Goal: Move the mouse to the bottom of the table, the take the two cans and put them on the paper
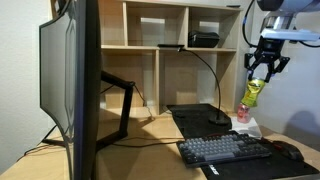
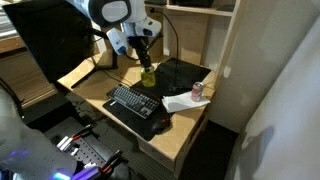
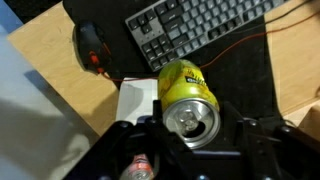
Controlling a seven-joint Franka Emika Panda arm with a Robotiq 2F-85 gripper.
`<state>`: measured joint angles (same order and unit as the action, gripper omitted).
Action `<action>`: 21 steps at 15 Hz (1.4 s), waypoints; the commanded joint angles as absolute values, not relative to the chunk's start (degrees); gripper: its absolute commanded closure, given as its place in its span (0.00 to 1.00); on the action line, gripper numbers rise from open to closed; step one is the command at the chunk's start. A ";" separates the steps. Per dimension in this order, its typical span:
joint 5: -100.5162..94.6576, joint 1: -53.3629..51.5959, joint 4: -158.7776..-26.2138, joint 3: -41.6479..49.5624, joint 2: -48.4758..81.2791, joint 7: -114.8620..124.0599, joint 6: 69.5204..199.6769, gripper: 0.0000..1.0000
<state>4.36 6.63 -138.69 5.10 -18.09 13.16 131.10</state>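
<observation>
My gripper point(image 1: 265, 68) is shut on the yellow-green can point(image 1: 253, 93) and holds it in the air above the black mat; both show in an exterior view, gripper point(image 2: 146, 58) and can point(image 2: 148, 76). In the wrist view the can's silver top point(image 3: 187, 118) sits between the jaws point(image 3: 187, 135). The red-pink can point(image 1: 242, 112) stands upright on the white paper point(image 1: 247, 129), as also shown in an exterior view, can point(image 2: 198, 90) on paper point(image 2: 178, 102). The wrist view shows the paper point(image 3: 135, 100) and the red-pink can point(image 3: 139, 166) below. The dark mouse point(image 3: 92, 46) lies near the keyboard's end point(image 1: 289, 150).
A dark keyboard point(image 1: 225, 150) lies on the black mat point(image 2: 180, 75) over the light-wood table point(image 1: 150, 130). A large monitor point(image 1: 75, 90) stands close in front of one camera. A black lamp base point(image 1: 218, 120) and a light-wood shelf unit point(image 1: 170, 50) stand behind.
</observation>
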 commanded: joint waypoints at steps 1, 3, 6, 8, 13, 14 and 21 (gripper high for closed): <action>4.29 9.85 -126.94 6.60 -4.54 19.42 133.91 0.66; 5.93 8.96 -122.78 6.50 0.21 23.07 136.47 0.66; 6.42 8.33 -123.84 7.04 -0.68 22.55 137.28 0.41; 6.74 7.58 -122.00 6.71 1.37 24.03 137.58 0.66; 5.24 7.48 -115.38 8.24 12.99 32.50 137.81 0.66; 5.48 7.28 -114.42 8.50 14.61 33.23 137.73 0.66; 4.46 5.76 -109.64 10.39 23.31 38.79 137.32 0.66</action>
<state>4.78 7.16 -112.26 8.99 20.12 36.73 137.79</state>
